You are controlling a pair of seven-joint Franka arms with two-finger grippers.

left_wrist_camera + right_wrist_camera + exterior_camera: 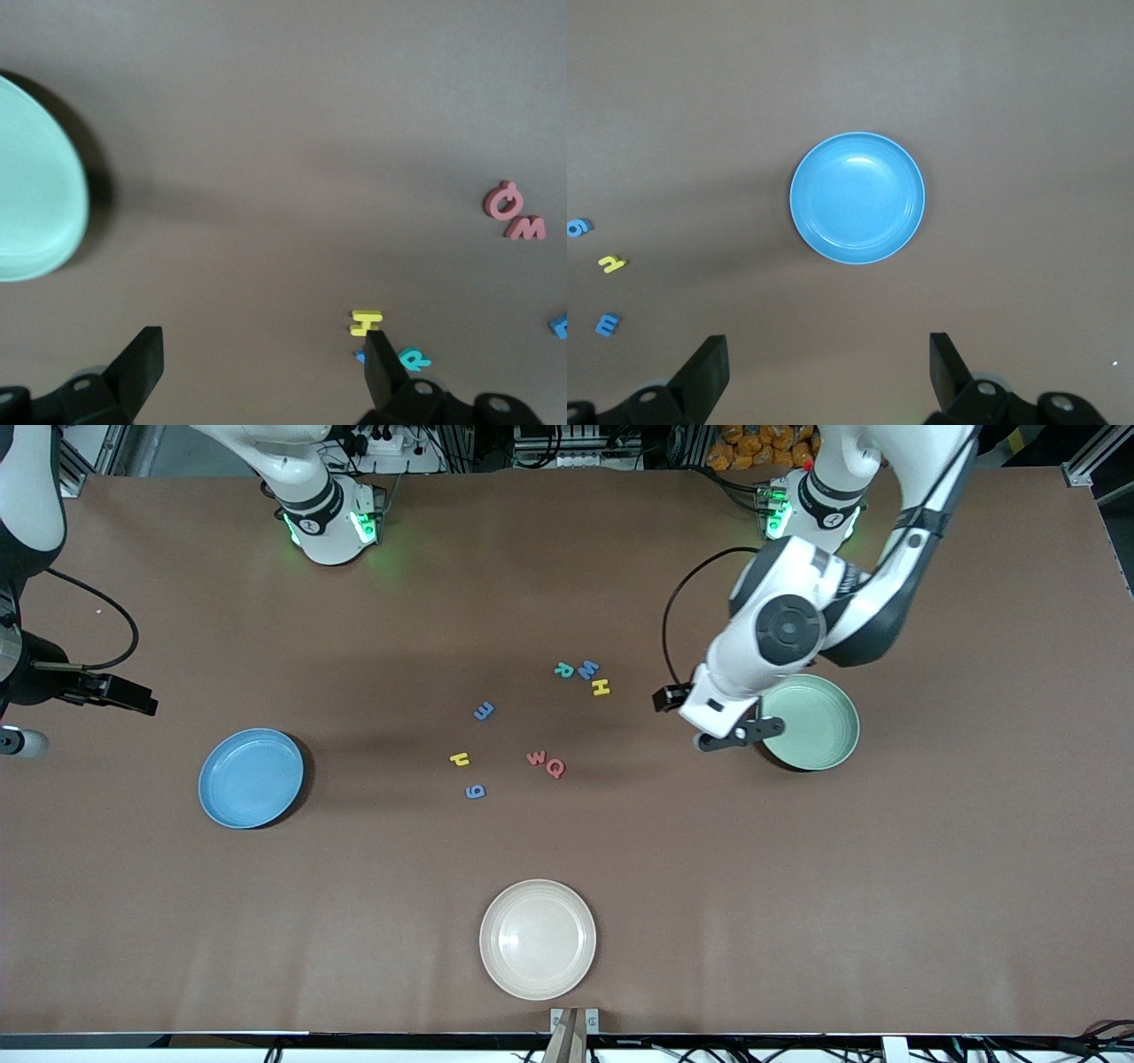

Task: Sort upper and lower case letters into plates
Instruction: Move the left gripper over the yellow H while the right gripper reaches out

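Several small foam letters lie in the table's middle: a teal R, a blue W and a yellow H, then a blue m, a yellow letter, a red w, a red Q and a blue g. The sky-blue plate sits toward the right arm's end and the mint plate toward the left arm's end; both hold nothing. My left gripper hangs open over bare table between the mint plate and the H. My right gripper waits open, up beside the blue plate.
A cream-white plate sits near the table's front edge, nearer the camera than the letters. The left arm's cable loops above the table beside the H.
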